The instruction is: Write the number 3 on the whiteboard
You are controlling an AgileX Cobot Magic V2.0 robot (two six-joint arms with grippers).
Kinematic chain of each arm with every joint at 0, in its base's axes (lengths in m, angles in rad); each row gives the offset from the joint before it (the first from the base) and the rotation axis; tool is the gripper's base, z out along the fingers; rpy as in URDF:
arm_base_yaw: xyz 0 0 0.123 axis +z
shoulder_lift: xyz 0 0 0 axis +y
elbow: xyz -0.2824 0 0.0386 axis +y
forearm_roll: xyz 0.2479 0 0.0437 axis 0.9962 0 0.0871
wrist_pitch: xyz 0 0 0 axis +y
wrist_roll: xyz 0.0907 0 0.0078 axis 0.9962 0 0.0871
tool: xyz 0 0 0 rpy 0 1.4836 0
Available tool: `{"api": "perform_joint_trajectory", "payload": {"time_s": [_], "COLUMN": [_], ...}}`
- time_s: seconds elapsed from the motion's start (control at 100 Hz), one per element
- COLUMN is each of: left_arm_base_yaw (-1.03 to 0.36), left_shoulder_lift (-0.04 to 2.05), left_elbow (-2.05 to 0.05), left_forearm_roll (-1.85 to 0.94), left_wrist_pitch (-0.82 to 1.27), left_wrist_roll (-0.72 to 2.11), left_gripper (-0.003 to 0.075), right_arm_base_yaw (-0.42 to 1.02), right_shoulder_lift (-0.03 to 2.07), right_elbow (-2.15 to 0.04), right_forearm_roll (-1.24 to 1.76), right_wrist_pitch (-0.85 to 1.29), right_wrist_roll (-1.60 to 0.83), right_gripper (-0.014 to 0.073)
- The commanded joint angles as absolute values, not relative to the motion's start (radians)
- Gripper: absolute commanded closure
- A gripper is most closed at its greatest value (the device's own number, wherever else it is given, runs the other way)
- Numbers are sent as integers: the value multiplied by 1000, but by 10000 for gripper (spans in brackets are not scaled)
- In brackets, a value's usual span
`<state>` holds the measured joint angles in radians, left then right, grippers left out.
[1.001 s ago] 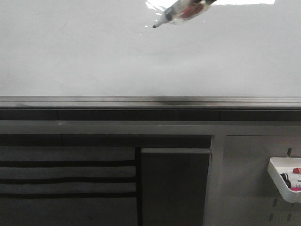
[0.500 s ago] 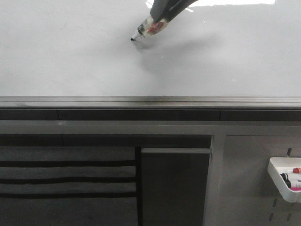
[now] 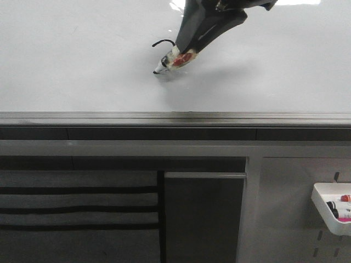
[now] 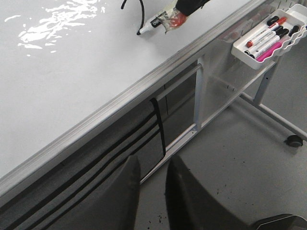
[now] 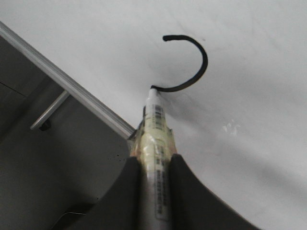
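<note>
The whiteboard (image 3: 82, 60) is a glossy white board across the upper front view. My right gripper (image 3: 184, 48) comes in from the top and is shut on a marker pen (image 3: 171, 60), whose tip touches the board. The only mark is one thin black arc (image 3: 163, 41), open to one side. In the right wrist view the marker (image 5: 156, 136) sits between the fingers (image 5: 154, 160) with its tip at the arc's (image 5: 194, 67) end. My left gripper (image 4: 153, 165) hangs over the floor, slightly open and empty, away from the board (image 4: 72, 72).
A grey metal rail (image 3: 175, 118) runs along the board's lower edge. Below it is a metal frame with black straps (image 3: 77, 208). A white tray of markers (image 3: 329, 211) hangs on a grey pegboard panel (image 3: 285, 219) at the lower right. A castor (image 4: 293, 140) stands on the floor.
The right gripper has come down into view. The marker tip moved left and down across the board, and a black arc now shows where it passed.
</note>
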<state>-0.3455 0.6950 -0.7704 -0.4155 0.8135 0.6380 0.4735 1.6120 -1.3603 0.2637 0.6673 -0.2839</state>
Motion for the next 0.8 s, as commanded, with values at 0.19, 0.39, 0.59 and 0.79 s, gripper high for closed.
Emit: {"api": "perform_joint_trajectory", "payload": {"time_s": [0.19, 0.39, 0.59, 0.79], "left_arm_base_yaw": [-342, -342, -342, -342], "left_shoulder_lift": [696, 696, 696, 709], "left_elbow": [-797, -797, -797, -801], "left_forearm_roll": [-446, -446, -484, -513], "left_wrist_pitch": [750, 749, 747, 794], "left_wrist_roll": [625, 625, 625, 820], "left_gripper": [608, 608, 608, 608], "right_arm_base_yaw": [416, 502, 518, 623], "right_shoulder_lift": [1516, 1573, 1580, 1378], "right_elbow": [-1318, -1274, -1388, -1271], "right_forearm_roll": [214, 267, 301, 305], "right_wrist_pitch": [679, 492, 606, 765], "right_wrist_roll": [-276, -276, -285, -561], "right_gripper": [660, 660, 660, 660]}}
